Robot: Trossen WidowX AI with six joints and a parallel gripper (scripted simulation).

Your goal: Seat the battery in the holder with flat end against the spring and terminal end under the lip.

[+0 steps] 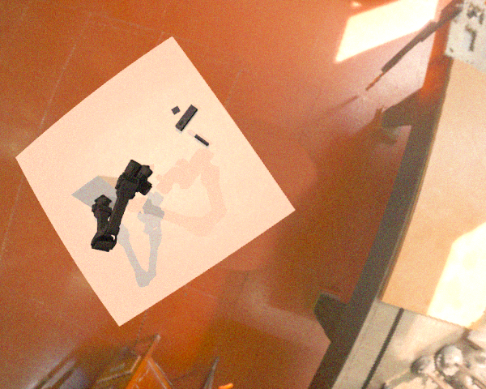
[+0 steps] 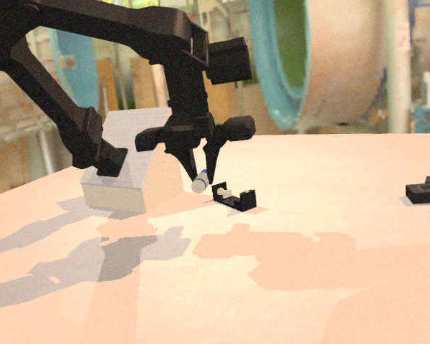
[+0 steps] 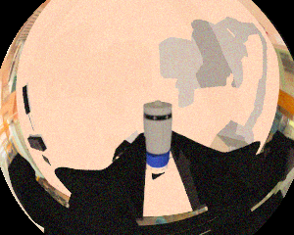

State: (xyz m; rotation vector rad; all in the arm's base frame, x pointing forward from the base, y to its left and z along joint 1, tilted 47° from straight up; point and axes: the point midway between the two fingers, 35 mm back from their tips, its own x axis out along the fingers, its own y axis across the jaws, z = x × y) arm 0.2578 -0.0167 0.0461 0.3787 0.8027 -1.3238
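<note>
My gripper [image 2: 203,179] [image 3: 156,135] is shut on the battery [image 2: 199,184] [image 3: 158,128], a pale grey cylinder with a black ring near one end and a blue band at the other. The ringed end faces the exterior view and the blue end points away. The battery is held above the table, beside the holder's spring end in that view. The black holder [image 2: 249,200] [image 3: 121,149] stands on the table, with a pale coil at one upright end and a second upright end opposite. In the wrist view the left finger hides part of it; in the top view the arm hides it.
A pale wedge-shaped block [image 1: 87,194] [image 2: 113,198] stands by the arm's base. Farther off lie a dark oblong block [image 1: 186,117] [image 2: 424,193] [image 3: 37,142], a small dark square [image 1: 175,109] and a thin dark rod [image 1: 201,139]. The arm casts shadows over the table [image 1: 235,167].
</note>
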